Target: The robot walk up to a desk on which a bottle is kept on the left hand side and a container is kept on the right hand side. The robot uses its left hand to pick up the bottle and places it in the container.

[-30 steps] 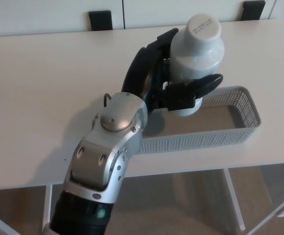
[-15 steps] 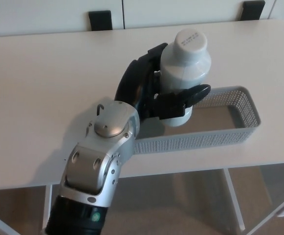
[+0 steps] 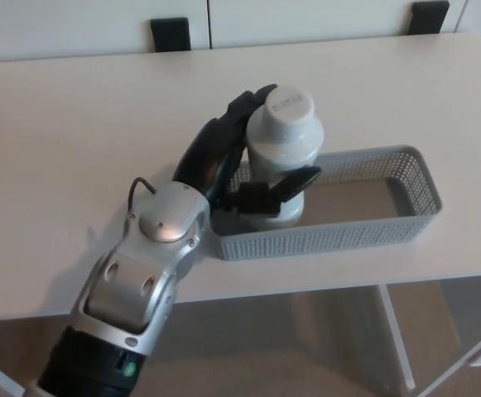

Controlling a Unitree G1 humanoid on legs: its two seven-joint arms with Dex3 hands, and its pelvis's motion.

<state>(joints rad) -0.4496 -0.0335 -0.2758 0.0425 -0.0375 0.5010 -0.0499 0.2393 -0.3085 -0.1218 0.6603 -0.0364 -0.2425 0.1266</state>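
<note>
Left hand (image 3: 238,169), black, clamped on the white bottle (image 3: 278,157): thumb (image 3: 283,185) crossing the front of the bottle's lower body, two thick fingers (image 3: 242,107) curled round the far side near the shoulder. Behind it, silver wrist and forearm (image 3: 145,265) rising from the lower left of the head view, a thin black cable loop at the wrist joint. Right hand nowhere in the picture.

Bottle upright, white cap (image 3: 287,106) facing the camera with faint lettering too small to read. Lower part inside the left end of the container (image 3: 372,233), a long grey mesh basket with perforated walls. Whether the base is touching the container's floor or hanging just above it: cannot tell, hidden by the thumb and the near wall. Rest of the container bare, pale floor showing toward its right end.

Container lying lengthwise on the right part of the cream tabletop (image 3: 66,141), near wall close to the front edge. Wide bare stretch of tabletop to the left of the arm, soft shadow under the forearm.

Beyond the far edge, two black brackets (image 3: 170,34) against a white panel, one left of centre, one at the upper right. Below the front edge, white table legs (image 3: 397,335) over a beige floor (image 3: 306,347).
</note>
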